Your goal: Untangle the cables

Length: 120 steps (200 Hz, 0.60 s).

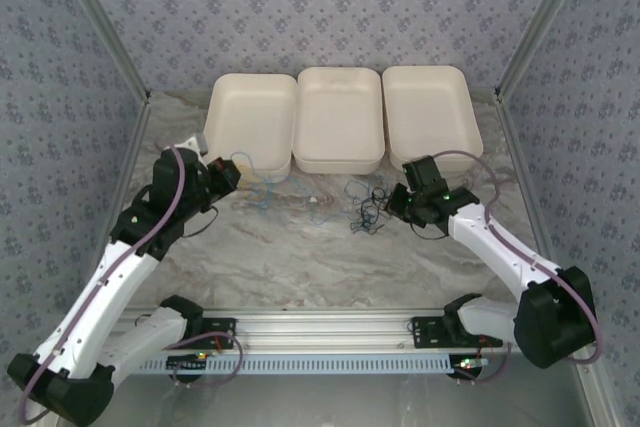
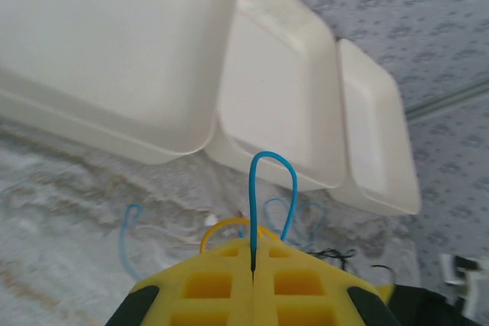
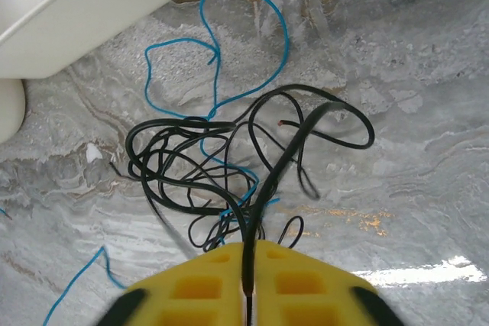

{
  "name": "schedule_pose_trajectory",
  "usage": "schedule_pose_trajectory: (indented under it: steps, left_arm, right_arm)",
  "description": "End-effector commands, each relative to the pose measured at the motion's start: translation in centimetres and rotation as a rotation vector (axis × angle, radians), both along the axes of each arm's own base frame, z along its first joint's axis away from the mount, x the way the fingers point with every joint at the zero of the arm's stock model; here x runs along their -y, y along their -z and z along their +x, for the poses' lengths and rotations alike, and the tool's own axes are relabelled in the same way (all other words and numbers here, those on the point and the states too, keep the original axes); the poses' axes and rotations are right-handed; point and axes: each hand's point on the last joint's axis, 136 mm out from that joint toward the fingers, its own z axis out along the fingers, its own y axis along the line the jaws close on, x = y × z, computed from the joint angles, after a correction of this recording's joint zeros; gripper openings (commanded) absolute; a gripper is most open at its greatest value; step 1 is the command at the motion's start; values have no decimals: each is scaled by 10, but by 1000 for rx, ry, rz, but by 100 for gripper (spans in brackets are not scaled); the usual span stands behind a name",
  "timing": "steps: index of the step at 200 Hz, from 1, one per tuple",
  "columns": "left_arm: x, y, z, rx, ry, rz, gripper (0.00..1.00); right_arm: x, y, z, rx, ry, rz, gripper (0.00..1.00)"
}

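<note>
Pulling-apart step: left tool [image 2: 252, 265] pinched shut on a blue cable [image 2: 271, 158] loop near the trays [image 2: 114, 51], right tool [image 3: 248, 272] opening around a black cable [image 3: 306, 124] rising from the knot [image 3: 191, 166] on the desk [image 3: 420, 150]; next move probably a slow outward draw, watching for snags.

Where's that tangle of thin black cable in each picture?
Top external: tangle of thin black cable mid-table, just left of the right gripper.
Left wrist: a few dark strands at lower right, small and blurred.
Right wrist: centre of picture, one strand running between the yellow fingers.
Shared landmark: the white rectangular trays behind it.
</note>
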Motion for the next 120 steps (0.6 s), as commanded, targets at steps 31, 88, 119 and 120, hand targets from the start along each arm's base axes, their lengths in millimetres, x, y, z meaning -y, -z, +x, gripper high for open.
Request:
schedule_pose_trajectory:
  steps: [31,88,119,120]
  left_arm:
    - [36,-23,5,80,167,-94,0]
    - [58,-17,4,75,223,-121,0]
    - [65,-11,4,63,223,-122,0]
    - [65,-10,4,62,223,-121,0]
  right_arm:
    - [7,-33,-15,126,24,-44,65]
    - [-32,-90,-52,360,-78,118,48]
    - [-107,-104,-73,456,-292,212,43]
    - [-109,-104,-75,460,-299,217,44]
